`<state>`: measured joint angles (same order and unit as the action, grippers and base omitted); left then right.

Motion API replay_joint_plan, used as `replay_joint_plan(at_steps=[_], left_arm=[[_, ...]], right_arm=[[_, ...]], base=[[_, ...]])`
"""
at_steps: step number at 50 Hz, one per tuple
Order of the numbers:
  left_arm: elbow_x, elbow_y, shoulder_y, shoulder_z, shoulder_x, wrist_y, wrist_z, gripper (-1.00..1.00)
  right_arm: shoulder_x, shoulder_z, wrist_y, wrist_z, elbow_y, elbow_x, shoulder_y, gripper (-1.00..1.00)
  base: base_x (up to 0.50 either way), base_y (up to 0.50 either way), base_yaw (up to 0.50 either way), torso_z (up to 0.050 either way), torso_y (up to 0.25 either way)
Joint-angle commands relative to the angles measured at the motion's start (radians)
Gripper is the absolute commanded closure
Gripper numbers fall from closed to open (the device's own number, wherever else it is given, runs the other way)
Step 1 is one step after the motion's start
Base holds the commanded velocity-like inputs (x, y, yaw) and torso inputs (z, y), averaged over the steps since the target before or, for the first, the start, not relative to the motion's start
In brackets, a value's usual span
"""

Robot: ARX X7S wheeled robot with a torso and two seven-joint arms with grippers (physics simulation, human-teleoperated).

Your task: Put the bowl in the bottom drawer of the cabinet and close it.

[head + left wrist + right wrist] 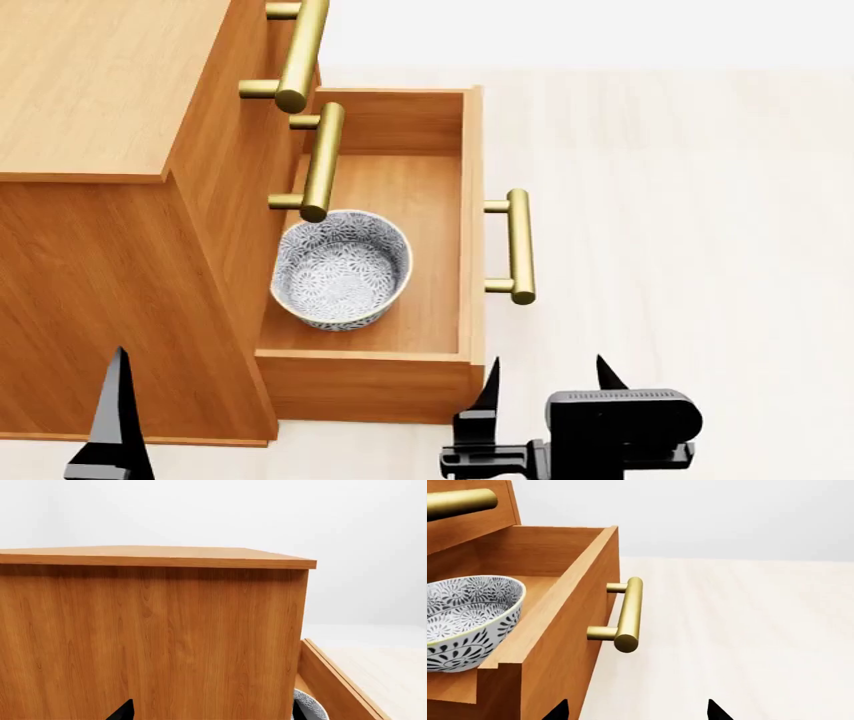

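Note:
The cabinet stands at the left of the head view, and its wood side fills the left wrist view. Its bottom drawer is pulled out to the right, brass handle facing outward. Inside it the bowl, white with blue-grey flowers, sits upright near the front corner. In the right wrist view the bowl and the handle lie ahead. My right gripper is open and empty, just off the drawer's near end. My left gripper is open against the cabinet side, holding nothing.
Two upper drawers are closed, and their brass handles overhang the open drawer. Pale wood floor stretches to the right of the drawer. A white wall closes the background.

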<state>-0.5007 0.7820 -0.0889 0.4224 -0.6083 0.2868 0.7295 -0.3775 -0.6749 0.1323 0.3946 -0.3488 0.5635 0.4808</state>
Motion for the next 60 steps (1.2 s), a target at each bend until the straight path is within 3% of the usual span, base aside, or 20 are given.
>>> replay_joint_plan(at_steps=[1,60], left_arm=[[-0.004,0.022,0.007,-0.024,0.025,-0.019,-0.035,-1.0],[-0.011,0.023,0.002,-0.021,0.017,-0.022,-0.028,-1.0]], right_arm=[[0.038,-0.006,0.02,-0.064,-0.033,-0.009,0.006,-1.0],[0.125,-0.099,-0.07,-0.19,-0.077,-0.013,0.147,-1.0]], base=[[0.0,0.0,0.0,0.0,0.0],[0.0,0.0,0.0,0.0,0.0]])
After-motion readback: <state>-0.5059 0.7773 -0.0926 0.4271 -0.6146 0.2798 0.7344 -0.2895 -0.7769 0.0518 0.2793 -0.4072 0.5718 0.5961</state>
